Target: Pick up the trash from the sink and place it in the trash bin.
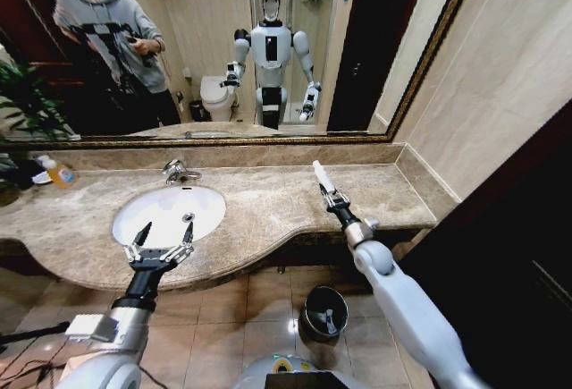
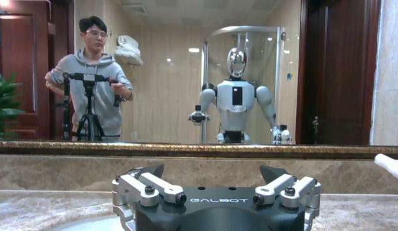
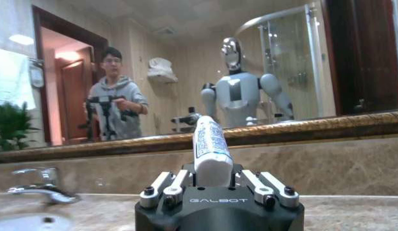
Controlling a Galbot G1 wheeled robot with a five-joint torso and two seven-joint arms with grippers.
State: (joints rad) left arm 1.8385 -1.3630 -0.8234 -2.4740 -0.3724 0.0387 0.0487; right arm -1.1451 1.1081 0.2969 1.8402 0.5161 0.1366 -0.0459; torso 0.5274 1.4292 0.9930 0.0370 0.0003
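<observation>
My right gripper (image 1: 332,199) is shut on a small white tube with blue print (image 1: 322,177), a piece of the trash, and holds it roughly level above the beige marble countertop (image 1: 268,201), right of the sink (image 1: 207,199). In the right wrist view the tube (image 3: 209,149) points forward from between the fingers (image 3: 162,185). My left gripper (image 1: 165,232) is open, with nothing in it, over the white basin's front rim; in the left wrist view its fingers (image 2: 147,185) are spread wide. The black trash bin (image 1: 324,311) stands on the floor below the counter, between my arms.
A chrome faucet (image 1: 179,172) sits behind the basin. An orange-yellow bottle (image 1: 59,173) stands at the counter's far left by a plant (image 1: 22,103). A large mirror (image 1: 223,49) backs the counter, and a dark door (image 1: 527,255) is at my right.
</observation>
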